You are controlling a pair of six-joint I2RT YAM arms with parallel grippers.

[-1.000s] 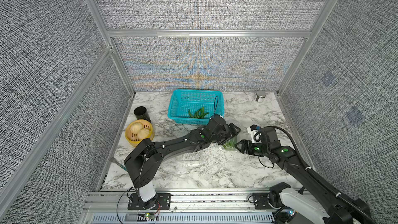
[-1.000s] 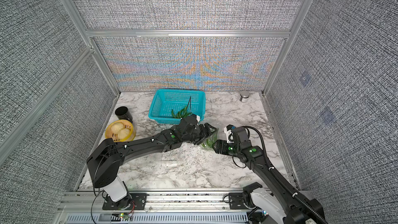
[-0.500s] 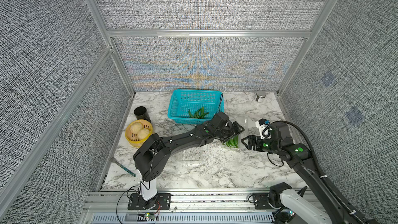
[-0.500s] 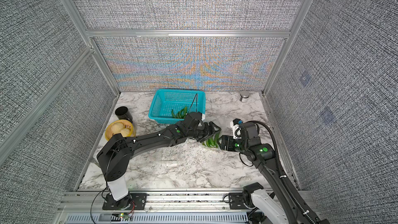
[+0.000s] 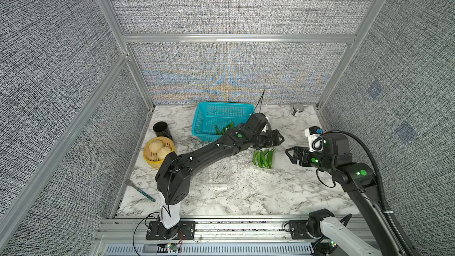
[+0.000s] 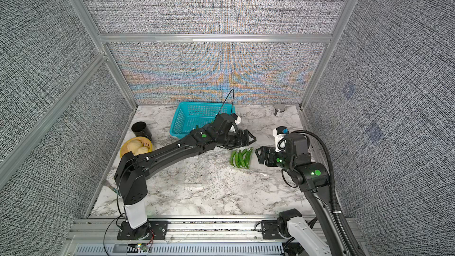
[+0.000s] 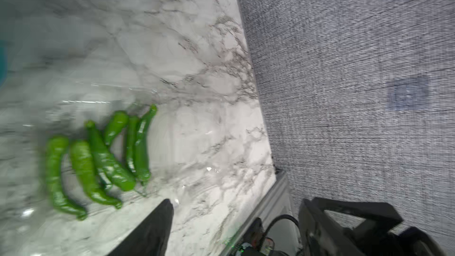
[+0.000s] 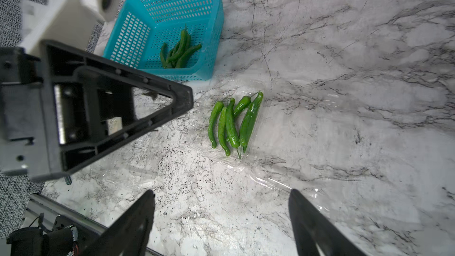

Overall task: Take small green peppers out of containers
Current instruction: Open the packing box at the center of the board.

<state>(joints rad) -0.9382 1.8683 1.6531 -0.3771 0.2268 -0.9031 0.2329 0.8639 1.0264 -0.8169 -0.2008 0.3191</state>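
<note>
Peppers (image 8: 231, 124): one tight bunch lying side by side in the open clear box (image 8: 246, 166), dead ahead of your right fingers (image 8: 138, 217) and roughly centred between them. The box's lid flap is folded out flat toward those fingers. Those fingertips are high above the flap, not touching it. My read is that the flap lies that way so the bunch is reachable from above.

Right gripper (image 8: 221, 192): fingers spread wide, nothing in them. Left gripper (image 7: 236, 203): same, spread wide and empty. The bunch is near one of its fingertips, off to that side. In the top views the bunch sits between your two grippers, so either can take it.

More peppers (image 8: 179, 50) lie in the basket (image 8: 128, 35), beyond the left fingers. I'd guess that's the drop spot. The second box (image 5: 219, 172) is behind the left fingers, beside the forearm, and looks empty. So this box is likely the last one.

Watch out: the peppers are slim, glossy and packed together, and the box is light. A pinch may drag neighbours or the box, so consider pinning the flap with one gripper.
</note>
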